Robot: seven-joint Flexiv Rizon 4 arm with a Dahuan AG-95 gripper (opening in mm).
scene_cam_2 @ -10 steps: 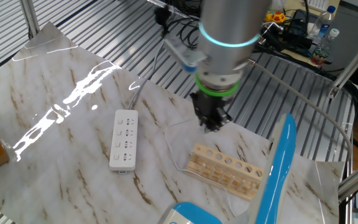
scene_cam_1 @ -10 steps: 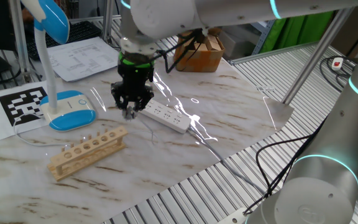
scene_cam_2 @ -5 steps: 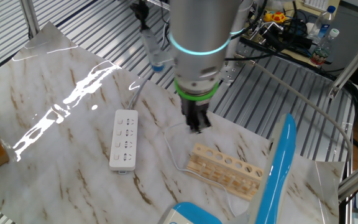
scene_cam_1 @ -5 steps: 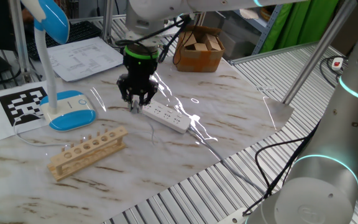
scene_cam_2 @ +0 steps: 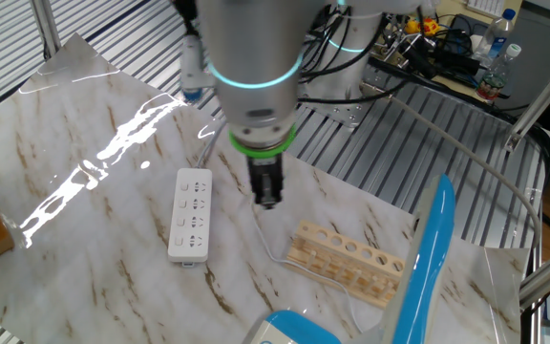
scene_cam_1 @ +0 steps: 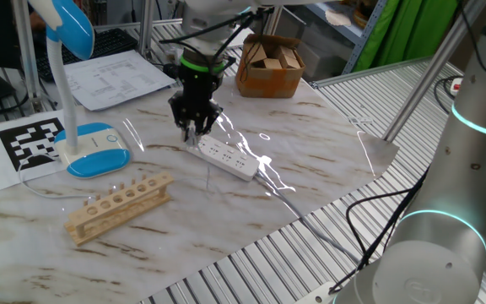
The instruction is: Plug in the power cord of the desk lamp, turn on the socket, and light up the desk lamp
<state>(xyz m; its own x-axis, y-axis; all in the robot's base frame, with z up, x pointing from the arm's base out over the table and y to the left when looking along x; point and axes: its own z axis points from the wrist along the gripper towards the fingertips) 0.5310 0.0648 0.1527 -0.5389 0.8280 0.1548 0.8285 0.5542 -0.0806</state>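
We saw the marble table (scene_cam_1: 327, 160) holding the desk lamp (scene_cam_1: 78, 101) at the far left, with its blue base (scene_cam_2: 289, 330) at the near edge in the other view. The wooden rack (scene_cam_1: 118, 205) lay near the front, and the white socket (scene_cam_1: 226, 158) lay near the middle. The gripper (scene_cam_1: 194, 129) hung pointing down just over the socket's left end, beside the socket (scene_cam_2: 191, 215) in the other view, and the thin power cord (scene_cam_2: 267, 239) ran from under it toward the rack (scene_cam_2: 349, 263). Its fingers (scene_cam_2: 267, 196) stood close together, but we could not tell whether they pinched the plug.
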